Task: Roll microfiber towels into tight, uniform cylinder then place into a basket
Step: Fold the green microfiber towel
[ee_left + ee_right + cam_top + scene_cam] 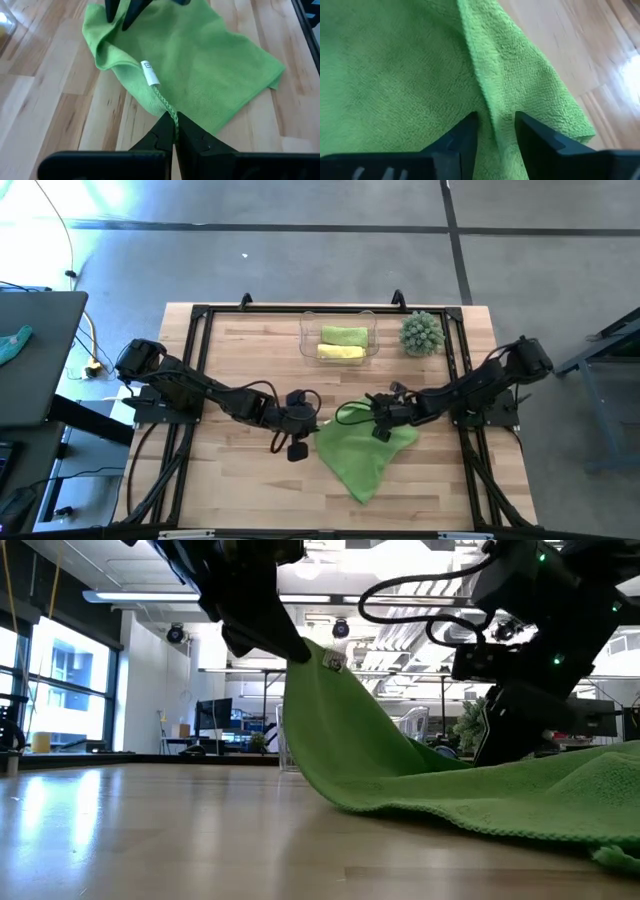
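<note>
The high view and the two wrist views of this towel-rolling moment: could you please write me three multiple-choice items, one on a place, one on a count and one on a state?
1. Where does the spiky green plant stand?
A. Right of the basket
B. Inside the basket
C. On the lime green towel

2. How many rolled towels lie in the basket?
A. None
B. Two
C. Four

3. What is the left gripper doing?
A. Hanging open
B. Shut on the lime green towel's corner
C. Holding the basket

Answers:
1. A, the high view shows it beside the basket's right end.
2. B, one green roll and one yellow roll.
3. B, the left wrist view shows the corner pinched; the right gripper straddles a fold.
</note>
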